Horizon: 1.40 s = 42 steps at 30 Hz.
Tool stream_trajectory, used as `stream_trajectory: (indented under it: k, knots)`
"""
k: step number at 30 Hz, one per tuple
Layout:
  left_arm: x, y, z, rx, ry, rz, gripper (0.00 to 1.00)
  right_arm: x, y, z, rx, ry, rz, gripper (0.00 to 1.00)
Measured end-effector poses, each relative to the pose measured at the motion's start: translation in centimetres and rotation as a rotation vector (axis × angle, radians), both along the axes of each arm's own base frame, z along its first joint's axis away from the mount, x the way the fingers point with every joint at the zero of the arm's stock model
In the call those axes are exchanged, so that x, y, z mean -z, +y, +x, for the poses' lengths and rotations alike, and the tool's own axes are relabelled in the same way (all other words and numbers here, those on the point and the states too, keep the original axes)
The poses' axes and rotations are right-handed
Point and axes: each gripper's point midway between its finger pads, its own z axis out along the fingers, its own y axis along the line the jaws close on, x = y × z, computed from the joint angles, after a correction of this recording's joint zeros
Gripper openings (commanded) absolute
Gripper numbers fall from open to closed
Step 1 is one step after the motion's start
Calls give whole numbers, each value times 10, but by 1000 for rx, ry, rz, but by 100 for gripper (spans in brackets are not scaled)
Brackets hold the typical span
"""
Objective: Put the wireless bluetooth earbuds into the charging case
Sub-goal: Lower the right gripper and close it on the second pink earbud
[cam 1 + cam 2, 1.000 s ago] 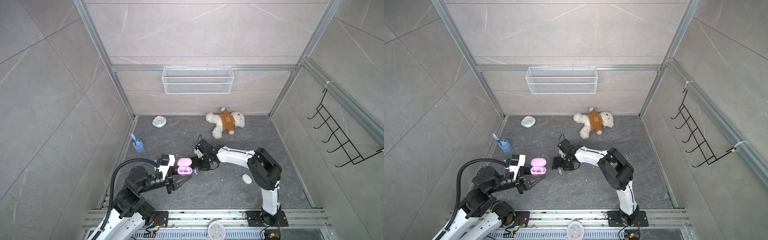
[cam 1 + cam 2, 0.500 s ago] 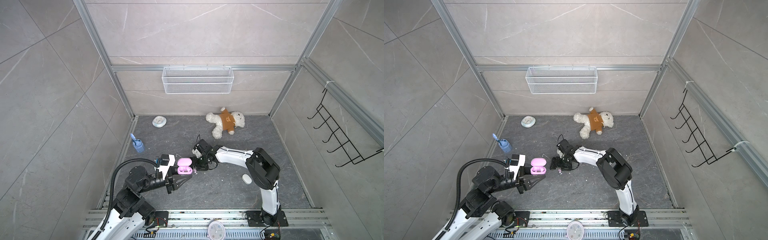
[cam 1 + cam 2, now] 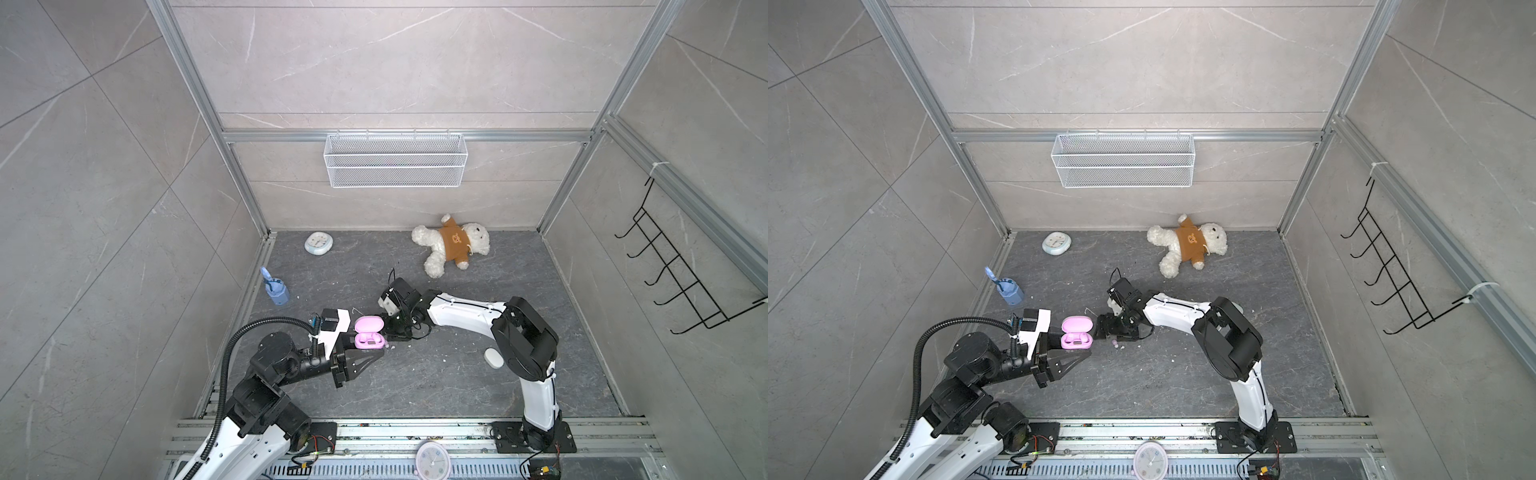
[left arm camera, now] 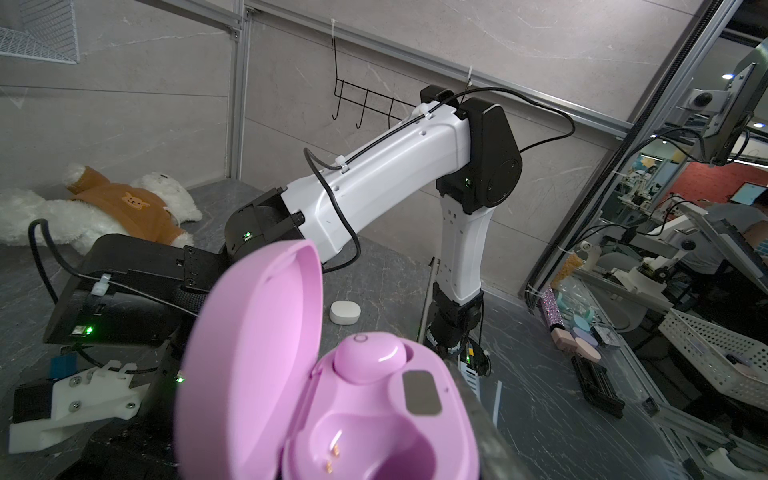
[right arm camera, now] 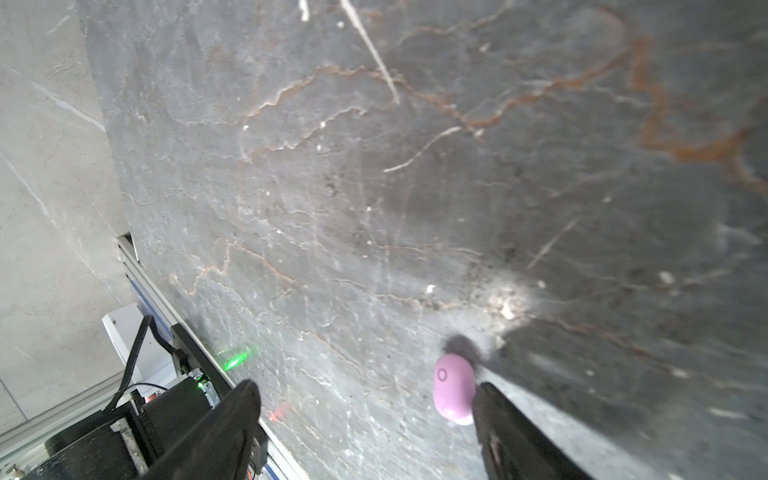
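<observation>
Earbud point(image 5: 454, 388) near charging case point(image 3: 368, 334): tiny, glossy, likely slippery; pinch flanks. Right hand point(image 5: 368, 392) open astride it; left hand point(image 3: 362, 347) grips case.

A seated earbud point(image 4: 370, 357) rests in one socket of the open charging case point(image 3: 368, 332), and a loose earbud point(image 5: 454, 388) lies on the floor point(image 3: 436, 382) just right of that case. A closed case point(image 3: 493, 358) lies well to the charging case's right, with the teddy bear point(image 3: 453, 247) behind it to the left. The toothbrush cup point(image 3: 276, 294) stands behind the charging case to the left, the small clock point(image 3: 318, 243) farther back.
</observation>
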Motion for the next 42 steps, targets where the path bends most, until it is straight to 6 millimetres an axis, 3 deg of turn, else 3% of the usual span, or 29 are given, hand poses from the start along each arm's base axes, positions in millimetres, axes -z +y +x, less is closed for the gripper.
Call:
stream_trajectory:
  k: [10, 19, 30, 42]
  knots:
    - [-2, 1, -1, 0, -6, -5, 19, -7, 3, -5, -7, -3, -33, 80]
    - [-3, 2, -3, 0, -13, -9, 19, -20, -11, 3, 76, -91, -255, 58]
    - [-6, 11, -15, 0, -28, -20, 19, 19, -7, -8, 38, -98, -455, 41]
    - [-7, 15, -19, 0, -35, -26, 19, 15, 4, 1, 15, -152, -515, 29]
